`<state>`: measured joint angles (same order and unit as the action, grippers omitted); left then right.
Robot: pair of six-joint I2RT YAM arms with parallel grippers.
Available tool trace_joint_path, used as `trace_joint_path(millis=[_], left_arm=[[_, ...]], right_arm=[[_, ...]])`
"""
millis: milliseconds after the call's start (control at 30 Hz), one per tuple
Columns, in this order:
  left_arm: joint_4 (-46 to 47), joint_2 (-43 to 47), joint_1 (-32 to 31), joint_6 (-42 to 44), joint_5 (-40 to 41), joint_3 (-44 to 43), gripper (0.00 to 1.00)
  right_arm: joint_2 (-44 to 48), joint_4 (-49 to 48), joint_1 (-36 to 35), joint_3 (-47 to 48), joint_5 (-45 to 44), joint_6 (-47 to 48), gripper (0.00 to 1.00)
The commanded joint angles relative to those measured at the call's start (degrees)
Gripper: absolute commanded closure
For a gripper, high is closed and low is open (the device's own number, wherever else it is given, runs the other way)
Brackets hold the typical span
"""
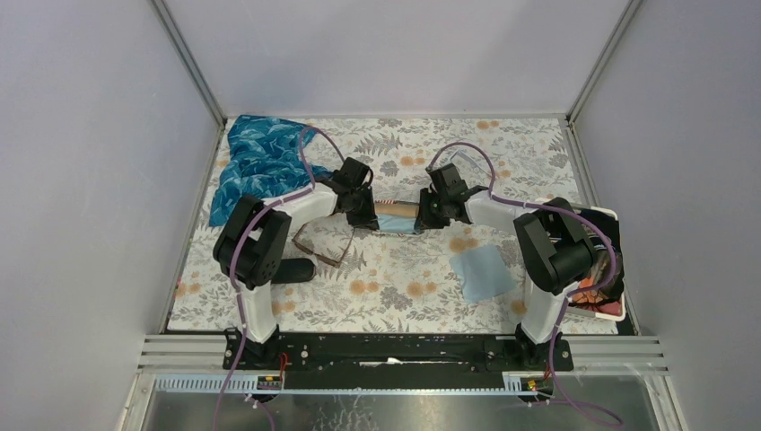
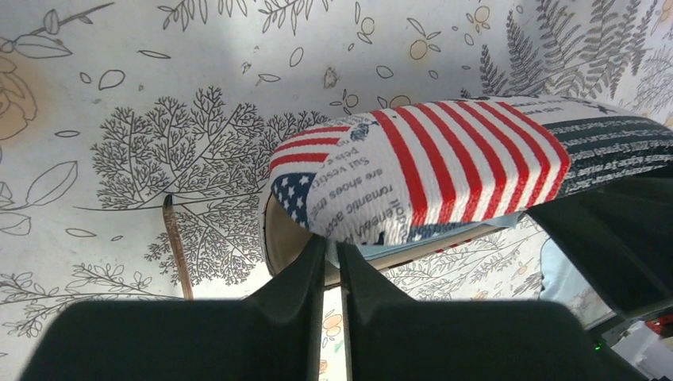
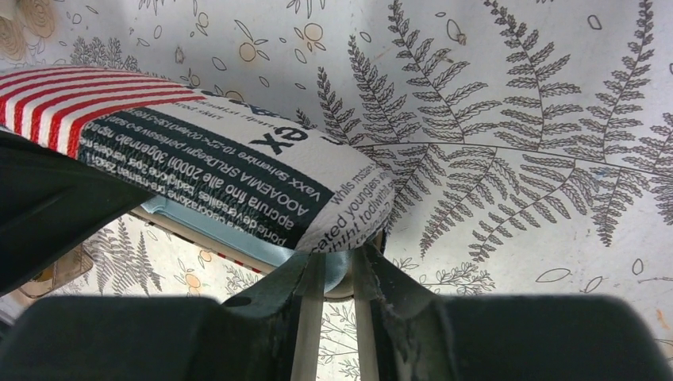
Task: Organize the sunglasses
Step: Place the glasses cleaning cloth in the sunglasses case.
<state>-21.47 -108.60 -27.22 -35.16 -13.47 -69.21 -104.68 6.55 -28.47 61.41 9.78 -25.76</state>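
The sunglasses, clear-lensed with a thin brown frame, lie on the floral tablecloth just in front of my left arm; one slim arm of them shows in the left wrist view. Between my two grippers is a flag-printed glasses case, with a pale blue cloth showing inside its rim. My left gripper is at the case's starred end, its jaws a thin slit apart around the rim. My right gripper is at the case's dark printed end, its jaws clearly apart around the tan rim.
A black oval case lies by the left arm's base. A pale blue cloth lies front right. A blue leaf-print fabric is bunched at the back left. A white basket with items stands at the right edge. Grey walls enclose the table.
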Motion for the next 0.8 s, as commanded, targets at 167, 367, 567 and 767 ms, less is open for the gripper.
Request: trace_joint_path(millis=[167,367,567,767], left_arm=[[1.0,3.02,0.42,-1.0,1.52,0.48,0.75],[1.03,4.45,0.33,-1.34,1.94,0.54,0.75],[1.01,5.72,0.33,-1.75,1.7,0.62,0.75],[0.48,7.95,0.33,-1.69,2.7,0.62,0.75]], right_arm=[[3.94,0.13,0.35,0.59,0.75,0.04,0.72],[6.58,0.04,0.34,0.28,-0.51,-0.22,0.68],[8.67,1.31,0.34,1.07,-0.84,0.31,0.62],[12.0,2.99,0.35,2.5,-2.96,0.37,0.51]])
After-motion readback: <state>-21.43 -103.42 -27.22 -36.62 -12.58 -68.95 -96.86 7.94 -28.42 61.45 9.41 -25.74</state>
